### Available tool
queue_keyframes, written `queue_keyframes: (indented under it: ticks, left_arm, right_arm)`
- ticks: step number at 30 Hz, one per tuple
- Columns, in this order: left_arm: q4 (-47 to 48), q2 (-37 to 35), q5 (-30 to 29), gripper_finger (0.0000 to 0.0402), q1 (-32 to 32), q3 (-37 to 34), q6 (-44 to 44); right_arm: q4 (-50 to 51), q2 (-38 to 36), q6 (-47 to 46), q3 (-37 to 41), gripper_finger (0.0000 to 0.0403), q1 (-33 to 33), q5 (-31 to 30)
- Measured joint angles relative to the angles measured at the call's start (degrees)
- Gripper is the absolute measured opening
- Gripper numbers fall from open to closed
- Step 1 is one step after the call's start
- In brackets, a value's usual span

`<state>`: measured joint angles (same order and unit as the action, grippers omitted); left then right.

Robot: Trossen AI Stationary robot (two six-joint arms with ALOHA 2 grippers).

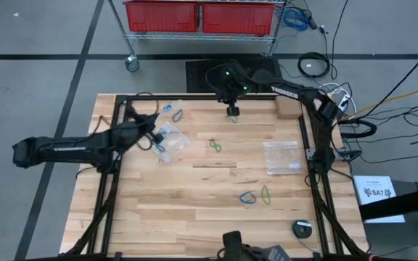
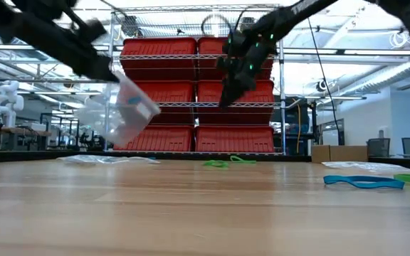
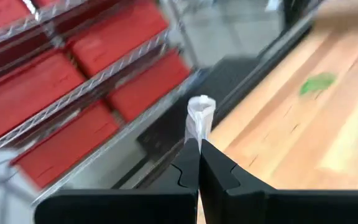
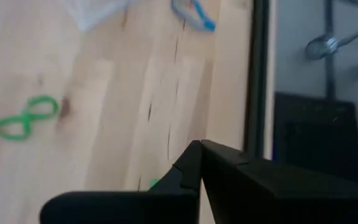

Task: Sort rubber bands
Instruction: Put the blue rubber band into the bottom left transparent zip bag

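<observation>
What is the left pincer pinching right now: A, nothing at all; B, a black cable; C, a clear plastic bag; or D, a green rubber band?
C: the left pincer is shut on a gathered edge of a clear plastic bag, which hangs from it above the table in the low view.

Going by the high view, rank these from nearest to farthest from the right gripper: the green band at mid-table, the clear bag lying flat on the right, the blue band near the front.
Measured from the right gripper, shut at the table's far edge:
1. The green band, mid-table, just toward the front.
2. The clear bag, right side.
3. The blue band, toward the front edge.
</observation>
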<state>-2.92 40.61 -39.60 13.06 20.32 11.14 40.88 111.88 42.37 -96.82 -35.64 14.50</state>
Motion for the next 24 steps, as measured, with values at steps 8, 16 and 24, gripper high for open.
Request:
queue_keyframes:
  ticks: [8,16,24]
  left_arm:
    - [-4.68,14.95,-0.16,0.0002,10.14,0.21,0.17]
    - [-12.14,28.8,8.16,0.0002,15.79,0.23,-0.72]
    - [-14.74,41.99,11.62,0.0002,20.91,2.94,-1.77]
  right_arm:
    - [0.44,-5.49,-2.65,0.0,0.0,2.27,-0.09]
    - [1.43,-5.49,-2.74,0.0,0.0,4.05,-1.05]
    - [1.82,-5.38,-2.74,0.0,0.0,5.8,-1.01]
